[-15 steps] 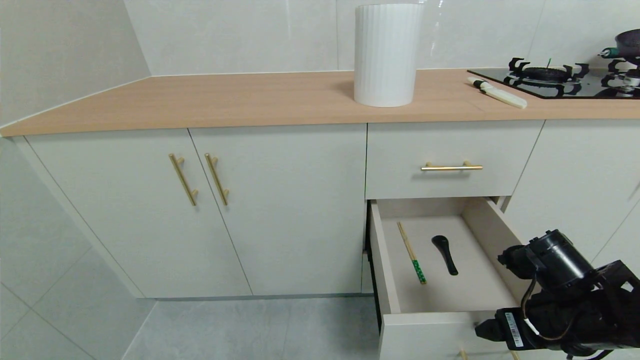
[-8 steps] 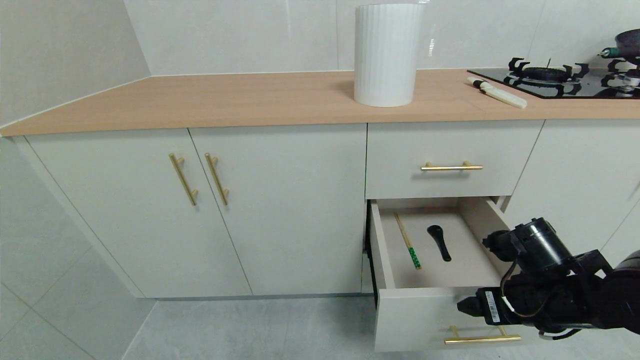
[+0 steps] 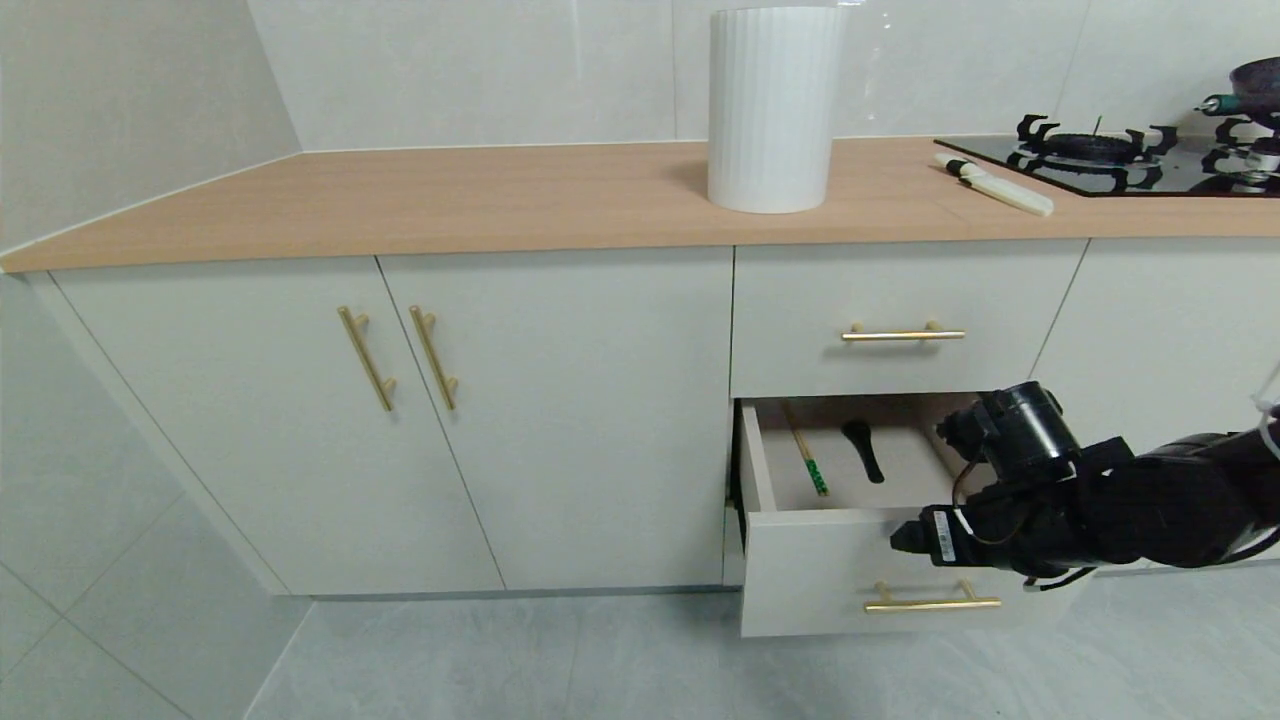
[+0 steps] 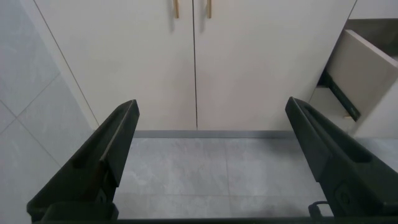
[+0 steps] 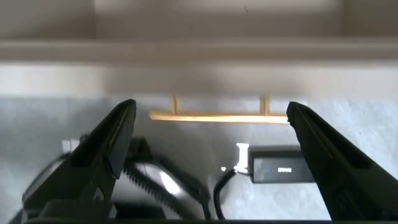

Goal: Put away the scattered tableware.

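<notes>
Currently a cream lower drawer (image 3: 800,570) with a brass bar handle (image 3: 932,603) stands partly open beneath a closed upper drawer (image 3: 900,290) in a run of cream kitchen cabinets. Inside it lie wooden chopsticks with green tips (image 3: 806,462) and, just beside them but not touching, a black spoon (image 3: 862,450). The right claw (image 5: 210,109) faces the drawer front with its two black fingers spread wide, gripping nothing, and the brass handle shows between them. I cannot tell whether it touches the front. The left claw (image 4: 211,104) is also spread wide and empty, low down, facing the double cabinet doors (image 4: 249,62) and grey tiled floor (image 4: 205,168). On the wooden worktop (image 3: 450,200) stand a tall white ribbed canister (image 3: 772,110) and a cream knife-like utensil (image 3: 993,185) beside a black gas hob (image 3: 1100,160).
</notes>
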Controlling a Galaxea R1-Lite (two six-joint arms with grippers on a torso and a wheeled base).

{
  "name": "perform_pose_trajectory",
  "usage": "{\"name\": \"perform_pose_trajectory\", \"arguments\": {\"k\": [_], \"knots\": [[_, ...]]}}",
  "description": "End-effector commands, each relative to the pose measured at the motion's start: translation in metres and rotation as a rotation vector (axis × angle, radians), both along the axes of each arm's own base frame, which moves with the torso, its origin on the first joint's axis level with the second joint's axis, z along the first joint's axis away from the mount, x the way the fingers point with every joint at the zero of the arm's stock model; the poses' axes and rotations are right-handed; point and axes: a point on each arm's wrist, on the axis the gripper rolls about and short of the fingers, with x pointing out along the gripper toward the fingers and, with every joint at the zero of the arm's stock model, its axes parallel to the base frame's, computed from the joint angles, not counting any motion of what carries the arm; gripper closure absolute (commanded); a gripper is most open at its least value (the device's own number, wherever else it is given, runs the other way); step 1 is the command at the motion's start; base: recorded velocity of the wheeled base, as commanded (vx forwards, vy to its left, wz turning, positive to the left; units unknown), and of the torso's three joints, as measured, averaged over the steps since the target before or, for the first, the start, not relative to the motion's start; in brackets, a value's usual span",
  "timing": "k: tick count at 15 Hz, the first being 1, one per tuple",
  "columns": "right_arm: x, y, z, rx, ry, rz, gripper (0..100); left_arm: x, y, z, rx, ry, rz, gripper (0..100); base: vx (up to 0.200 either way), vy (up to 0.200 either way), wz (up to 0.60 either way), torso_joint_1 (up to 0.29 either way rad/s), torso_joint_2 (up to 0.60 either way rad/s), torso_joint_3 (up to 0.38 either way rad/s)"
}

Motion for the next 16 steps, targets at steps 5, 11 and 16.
{"name": "perform_pose_trajectory", "arguments": {"k": [5, 11, 16], "knots": [[0.048, 0.006, -0.015, 0.004, -0.015, -0.031, 0, 0.0, 0.0, 0.0, 0.0, 0.002, 0.001, 0, 0.0, 0.0, 0.0, 0.0, 0.0, 0.0], [0.079, 0.0, -0.018, -0.009, -0.149, -0.061, 0, 0.0, 0.0, 0.0, 0.0, 0.002, 0.001, 0, 0.0, 0.0, 0.0, 0.0, 0.0, 0.0], [0.103, -0.001, -0.043, 0.005, -0.287, -0.107, 0, 0.0, 0.0, 0.0, 0.0, 0.002, 0.001, 0, 0.0, 0.0, 0.0, 0.0, 0.0, 0.0]]}}
